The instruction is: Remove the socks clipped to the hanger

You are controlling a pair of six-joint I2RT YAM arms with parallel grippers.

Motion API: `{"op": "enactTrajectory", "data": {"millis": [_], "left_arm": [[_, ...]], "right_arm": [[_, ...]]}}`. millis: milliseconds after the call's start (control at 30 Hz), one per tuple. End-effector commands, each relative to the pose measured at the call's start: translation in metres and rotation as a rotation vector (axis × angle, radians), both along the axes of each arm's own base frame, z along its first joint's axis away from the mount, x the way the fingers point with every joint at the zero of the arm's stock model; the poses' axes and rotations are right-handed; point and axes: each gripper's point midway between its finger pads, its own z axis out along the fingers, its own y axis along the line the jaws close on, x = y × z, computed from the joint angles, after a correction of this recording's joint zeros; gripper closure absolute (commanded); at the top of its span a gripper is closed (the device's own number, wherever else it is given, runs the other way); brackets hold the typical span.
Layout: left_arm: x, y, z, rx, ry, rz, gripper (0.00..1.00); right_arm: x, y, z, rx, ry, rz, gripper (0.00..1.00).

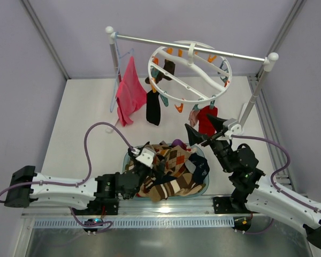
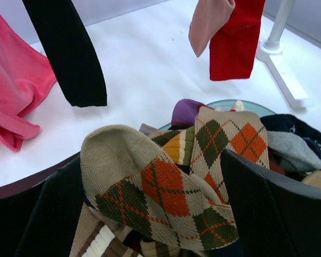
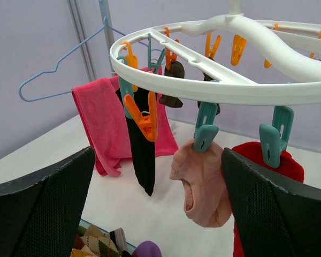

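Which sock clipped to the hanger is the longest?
The black sock, hanging beside the pink cloth. It reaches further down than the brown sock and the pale pink sock.

One ring hanger (image 3: 230, 88) at twelve o'clock, holding four that I can count: one black sock (image 1: 153, 107), one brown sock (image 1: 169, 68), one pink sock (image 3: 200, 182), one red sock (image 1: 207, 120); one pink cloth (image 1: 129, 93) at eleven

Top view: hanger (image 3: 214, 88) hangs off the rail (image 1: 150, 39), upper middle, cloth (image 1: 129, 93) just left, socks (image 1: 153, 107) dangling under it. Bowl (image 1: 206, 184) on the tabletop (image 1: 85, 107), lower middle. Left claw (image 1: 154, 159) over its left side, right claw (image 1: 199, 126) upper right.
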Motion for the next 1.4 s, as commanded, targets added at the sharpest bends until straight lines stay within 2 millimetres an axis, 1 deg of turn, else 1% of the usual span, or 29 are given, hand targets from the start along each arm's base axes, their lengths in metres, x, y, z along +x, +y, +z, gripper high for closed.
{"op": "enactTrajectory", "data": {"millis": [0,67,133,200,233,333,400,467,533,567,633,667,700,767,800,867,900,933,967,1000,1033,1100,1133,1167,1200,1233,1267,1333,1367], "left_arm": [[-0.005,-0.008,0.005,0.018,0.003,-0.040,0.00],[-0.004,-0.006,0.005,0.028,-0.001,-0.023,0.00],[0.002,0.007,0.013,0.018,-0.019,0.041,0.00],[0.005,0.017,0.022,0.011,-0.041,0.073,0.00],[0.006,0.027,0.030,-0.019,-0.049,0.098,0.00],[0.009,0.043,0.047,-0.052,-0.081,0.126,0.00],[0.011,0.054,0.055,-0.061,-0.097,0.159,0.00],[0.013,0.060,0.059,-0.074,-0.103,0.177,0.00],[0.011,0.056,0.062,-0.087,-0.110,0.154,0.00],[0.010,0.047,0.061,-0.081,-0.114,0.135,0.01],[0.012,0.039,0.059,-0.048,-0.124,0.135,0.00],[0.012,0.029,0.055,-0.022,-0.129,0.132,0.00],[0.012,0.021,0.060,-0.016,-0.136,0.120,0.00],[0.011,0.007,0.060,0.011,-0.149,0.092,0.00],[0.010,-0.006,0.063,0.019,-0.157,0.063,0.00],[0.003,-0.031,0.066,0.005,-0.178,-0.055,0.00],[0.002,-0.039,0.069,-0.012,-0.181,-0.096,0.00],[-0.002,-0.055,0.078,-0.032,-0.189,-0.174,0.00],[-0.003,-0.062,0.082,-0.039,-0.187,-0.206,0.00],[-0.003,-0.068,0.083,-0.036,-0.180,-0.231,0.00],[0.002,-0.075,0.092,-0.046,-0.188,-0.240,0.00],[0.001,-0.091,0.095,-0.053,-0.172,-0.321,0.00],[0.015,-0.092,0.096,-0.060,-0.157,-0.319,0.00],[0.013,-0.107,0.097,-0.068,-0.141,-0.410,0.00],[0.019,-0.110,0.097,-0.088,-0.122,-0.427,0.00],[0.034,-0.108,0.098,-0.114,-0.103,-0.408,0.00],[0.036,-0.118,0.097,-0.114,-0.102,-0.440,0.00],[0.044,-0.125,0.095,-0.102,-0.106,-0.454,0.01],[0.046,-0.130,0.096,-0.105,-0.108,-0.471,0.00]], "right_arm": [[0.000,-0.006,0.006,0.021,-0.020,-0.024,0.00],[0.001,-0.006,0.007,0.021,-0.021,-0.029,0.00],[0.002,-0.005,0.005,0.015,-0.017,-0.031,0.00],[0.003,-0.005,0.005,0.016,-0.017,-0.032,0.00],[0.003,-0.005,0.005,0.015,-0.017,-0.031,0.00],[0.003,-0.005,0.005,0.015,-0.017,-0.031,0.00],[0.002,-0.004,0.005,0.016,-0.017,-0.028,0.00],[0.002,-0.005,0.005,0.015,-0.017,-0.030,0.00],[0.002,-0.006,0.006,0.019,-0.019,-0.032,0.00],[0.002,-0.007,0.006,0.020,-0.020,-0.036,0.00],[0.001,-0.009,0.007,0.020,-0.019,-0.042,0.00],[-0.001,-0.013,0.009,0.026,-0.023,-0.047,0.00],[-0.002,-0.016,0.010,0.030,-0.026,-0.050,0.00],[-0.004,-0.023,0.007,0.029,-0.024,-0.066,0.00],[-0.009,-0.030,0.013,0.051,-0.039,-0.074,0.00],[-0.011,-0.041,0.010,0.057,-0.037,-0.103,0.00],[-0.017,-0.051,0.017,0.089,-0.057,-0.111,0.00],[-0.019,-0.053,0.012,0.084,-0.052,-0.115,0.00],[-0.021,-0.058,0.012,0.094,-0.055,-0.124,0.00],[-0.025,-0.068,0.017,0.129,-0.068,-0.141,0.00],[-0.025,-0.072,0.013,0.133,-0.063,-0.156,0.00],[-0.026,-0.080,0.012,0.151,-0.062,-0.185,0.00],[-0.025,-0.081,0.012,0.152,-0.063,-0.190,0.00],[-0.024,-0.081,0.011,0.145,-0.061,-0.197,0.00],[-0.022,-0.080,0.009,0.139,-0.056,-0.206,0.00],[-0.020,-0.081,0.012,0.142,-0.053,-0.222,0.00],[-0.014,-0.078,0.007,0.114,-0.040,-0.234,0.01],[-0.009,-0.079,0.007,0.117,-0.032,-0.266,0.00],[-0.005,-0.077,0.004,0.100,-0.022,-0.282,0.00]]}}
